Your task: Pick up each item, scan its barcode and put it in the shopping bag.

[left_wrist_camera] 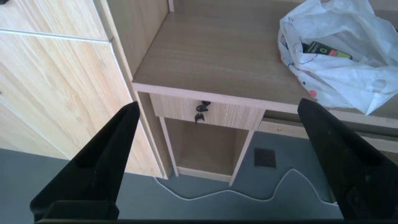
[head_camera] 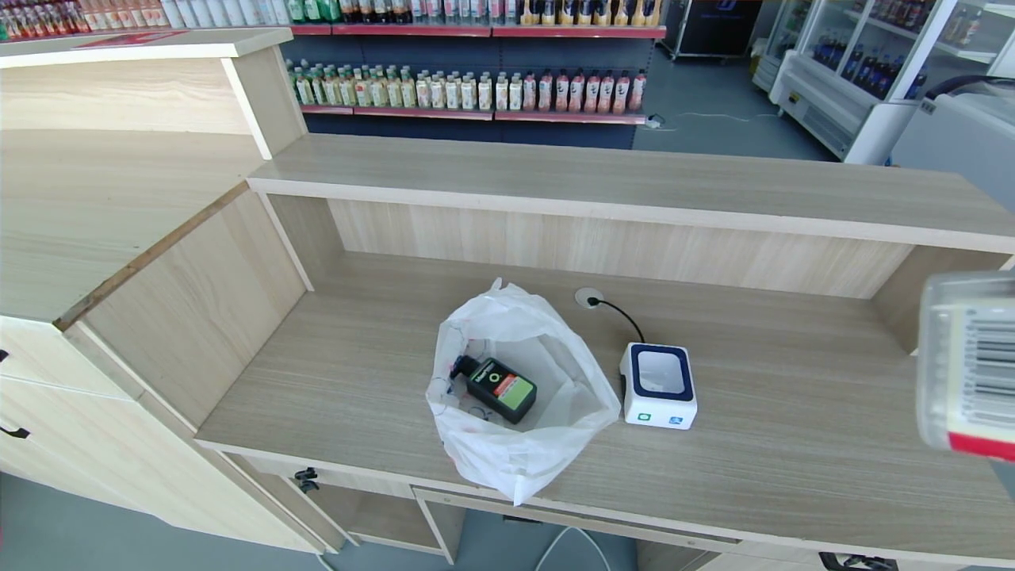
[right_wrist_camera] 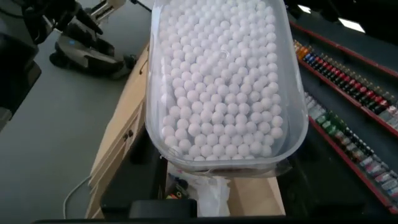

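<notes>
Right claw is grasping the bead tub (head_camera: 967,365), judged from the tub hanging aloft directly before its wrist camera. The clear container is packed with white beads and is sitting at the right edge of the head frame, well apart from the scanner (head_camera: 658,385), with its barcode label facing the head camera. Left claw (left_wrist_camera: 217,104) is hanging released, jaws wide, well above desk height, facing the desk's front left corner and the keyed drawer (left_wrist_camera: 200,112). The shopping bag (head_camera: 476,452) is standing at frame centre, just left of the scanner, with a dark green-labelled bottle (head_camera: 499,388) already lying inside.

Risks, as judgements:
- The label is pointing away from the scanner's upward window, so the scan is likely failing unless the tub is turned over.
- The bag's lower fold is overhanging the front edge of the desk (head_camera: 793,412), so a wide tub catching the limp rim could drag the bag off.
- The cable (head_camera: 618,313) behind the scanner could snag on a low pass.

Room: bare desk is lying open to the right of the scanner. The raised back ledge (head_camera: 634,182) and the right side wall (head_camera: 904,301) are closing in the approach.
</notes>
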